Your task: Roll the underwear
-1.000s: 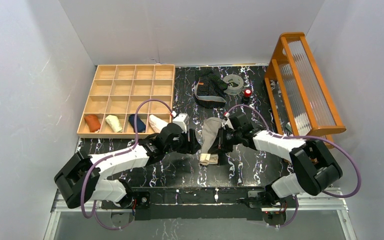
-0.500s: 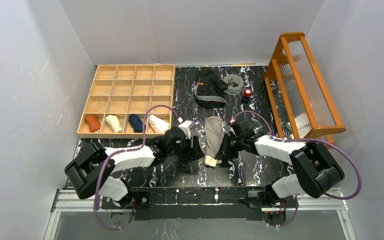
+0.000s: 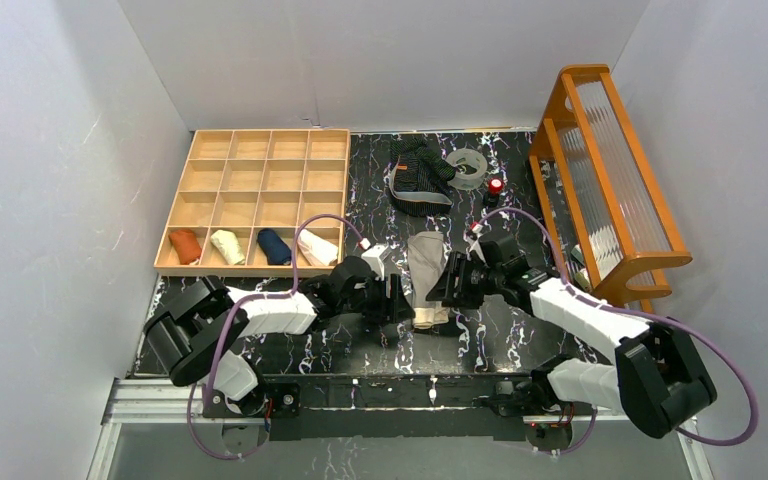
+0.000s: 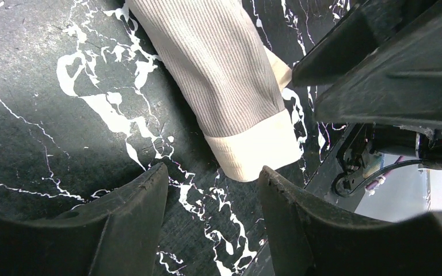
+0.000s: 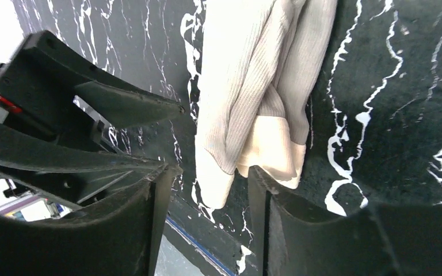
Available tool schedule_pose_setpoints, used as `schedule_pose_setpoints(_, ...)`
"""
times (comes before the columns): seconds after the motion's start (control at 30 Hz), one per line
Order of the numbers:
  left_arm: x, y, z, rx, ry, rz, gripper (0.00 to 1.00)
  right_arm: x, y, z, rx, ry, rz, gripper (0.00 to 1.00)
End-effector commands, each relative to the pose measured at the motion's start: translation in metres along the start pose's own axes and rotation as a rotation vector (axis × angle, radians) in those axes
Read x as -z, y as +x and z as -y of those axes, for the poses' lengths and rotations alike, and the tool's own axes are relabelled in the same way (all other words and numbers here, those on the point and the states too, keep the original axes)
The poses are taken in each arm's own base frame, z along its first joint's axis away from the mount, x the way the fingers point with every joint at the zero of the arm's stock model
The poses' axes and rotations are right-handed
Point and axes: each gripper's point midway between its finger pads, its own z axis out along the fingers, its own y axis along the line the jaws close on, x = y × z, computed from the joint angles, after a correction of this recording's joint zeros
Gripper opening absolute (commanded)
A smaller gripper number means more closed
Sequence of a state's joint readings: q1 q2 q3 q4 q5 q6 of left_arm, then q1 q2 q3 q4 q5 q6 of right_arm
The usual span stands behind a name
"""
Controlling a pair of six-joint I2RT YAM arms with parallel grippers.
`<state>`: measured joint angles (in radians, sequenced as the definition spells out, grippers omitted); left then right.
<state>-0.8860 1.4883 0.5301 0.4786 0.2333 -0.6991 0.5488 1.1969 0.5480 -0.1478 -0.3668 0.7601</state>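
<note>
left claw [image 4: 212, 172]: your jaws stand apart and grip nothing. The cream waistband end of the beige-grey underwear [image 4: 224, 75] lies just ahead of the fingertips; you cannot tell whether they touch it.
right claw [image 5: 212, 171]: your jaws stand apart here too, clamped on nothing. The garment's cream end lies between the fingers [image 5: 276, 230].
beige-grey underwear: you have it folded into a long narrow strip, flat on the marbled table [image 3: 490, 345], between the two claws.
striped underwear [image 3: 418, 176]: it lies near the table's far edge, beside the tape ring [image 3: 470, 165], well apart from both claws.
</note>
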Motion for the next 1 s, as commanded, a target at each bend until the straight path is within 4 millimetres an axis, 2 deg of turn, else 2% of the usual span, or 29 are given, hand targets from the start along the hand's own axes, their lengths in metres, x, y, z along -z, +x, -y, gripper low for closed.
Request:
schedule_pose_setpoints(0.0, -0.003, -0.002, 0.004, -0.002, 0.024, 0.003, 0.57, 0.01, -0.013, 0.005, -0.014, 0.018, 0.037, 0.63)
schedule_pose_setpoints(0.1, -0.004, -0.002, 0.005, -0.001, 0.026, 0.0, 0.57, 0.008, -0.016, 0.015, -0.051, 0.007, 0.021, 0.73)
schedule_pose_setpoints(0.2, -0.005, -0.001, 0.004, -0.002, 0.024, -0.003, 0.57, 0.003, -0.016, 0.016, -0.068, -0.053, -0.011, 0.79)
schedule_pose_setpoints(0.33, -0.007, -0.002, 0.005, 0.003, 0.031, 0.002, 0.57, -0.006, -0.01, 0.012, -0.079, -0.119, -0.079, 0.8)
schedule_pose_setpoints(0.47, -0.012, -0.001, 0.003, 0.01, 0.03, -0.004, 0.57, -0.014, 0.001, 0.023, -0.108, -0.103, -0.116, 0.78)
schedule_pose_setpoints(0.63, -0.017, 0.004, 0.001, 0.02, 0.037, -0.022, 0.57, -0.023, 0.019, 0.04, -0.153, -0.08, -0.168, 0.69)
schedule_pose_setpoints(0.9, -0.023, 0.015, -0.006, 0.039, 0.024, -0.055, 0.51, -0.032, 0.033, 0.059, -0.2, -0.044, -0.193, 0.45)
schedule_pose_setpoints(0.97, -0.023, 0.02, -0.011, 0.045, 0.009, -0.066, 0.5, -0.034, 0.035, 0.063, -0.214, -0.03, -0.193, 0.44)
